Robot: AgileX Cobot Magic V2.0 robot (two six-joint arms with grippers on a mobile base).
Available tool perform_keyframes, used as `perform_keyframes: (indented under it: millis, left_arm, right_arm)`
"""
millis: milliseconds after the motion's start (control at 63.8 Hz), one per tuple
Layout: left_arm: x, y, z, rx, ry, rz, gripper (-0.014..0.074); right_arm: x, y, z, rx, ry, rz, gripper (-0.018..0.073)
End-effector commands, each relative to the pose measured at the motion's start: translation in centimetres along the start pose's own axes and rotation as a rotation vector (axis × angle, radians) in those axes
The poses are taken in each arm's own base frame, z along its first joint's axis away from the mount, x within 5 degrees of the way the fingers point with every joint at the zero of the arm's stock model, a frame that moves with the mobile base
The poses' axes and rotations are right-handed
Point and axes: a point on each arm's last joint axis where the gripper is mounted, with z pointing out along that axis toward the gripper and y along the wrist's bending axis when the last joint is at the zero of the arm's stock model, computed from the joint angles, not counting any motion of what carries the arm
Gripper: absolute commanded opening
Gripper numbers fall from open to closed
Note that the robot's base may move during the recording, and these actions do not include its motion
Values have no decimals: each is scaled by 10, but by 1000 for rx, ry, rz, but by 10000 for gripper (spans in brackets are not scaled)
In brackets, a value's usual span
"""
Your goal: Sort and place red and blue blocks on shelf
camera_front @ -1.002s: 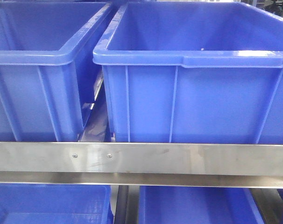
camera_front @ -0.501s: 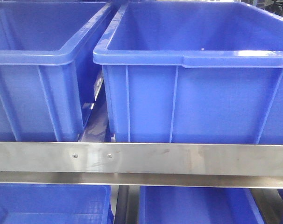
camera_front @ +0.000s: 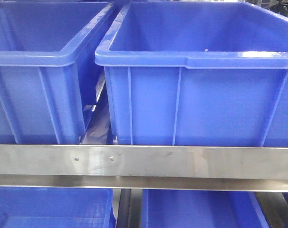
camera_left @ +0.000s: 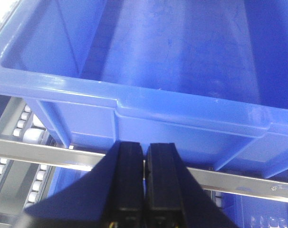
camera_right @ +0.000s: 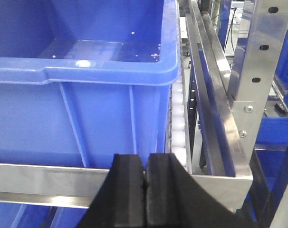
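both pincers pressed together at the shelf, blocks out of sight

here's the left pincer (camera_left: 144,183), its two black fingers squeezed flat against each other with nothing between them, tips sitting right at the steel front rail (camera_left: 49,153) of the shelf (camera_front: 182,161). just beyond those tips stands a big blue bin (camera_left: 148,99), its rim running across the view, and down to the left the white rollers (camera_left: 27,126) peek out beside it.

over to the right pincer (camera_right: 145,192), same story: fingers shut tight, nothing pinched, tips level with the rail (camera_right: 44,179). ahead of it and off to its left sits another blue bin (camera_right: 82,71), a few pale specks on its floor. to the right of the tips, a column of white rollers (camera_right: 178,126) runs away beside the bin, then the shelf's steel side frame (camera_right: 248,95).

the front view shows two bins side by side behind the rail, and more blue bins on the tier below. the red and blue blocks cannot be seen in any view.
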Motion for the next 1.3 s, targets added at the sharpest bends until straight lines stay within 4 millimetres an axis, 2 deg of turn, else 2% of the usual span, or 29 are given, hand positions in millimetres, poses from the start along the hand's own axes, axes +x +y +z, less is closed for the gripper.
perform_keyframes:
  millis: [0, 971, 1143, 1284]
  left_arm:
    - [-15, -4, -4, 37, -100, 5, 125]
    - [-15, -4, -4, 33, -99, 12, 125]
    - [-16, -1, -23, 34, -171, 22, 125]
    - [0, 4, -37, 48, -229, 17, 125]
  right_arm:
    - [-10, 1, -2, -10, -110, -11, 57]
    - [-10, 1, -2, -10, -110, -11, 57]
    - [-10, 1, -2, -10, -110, -11, 57]
    - [-10, 1, -2, -10, -110, -11, 57]
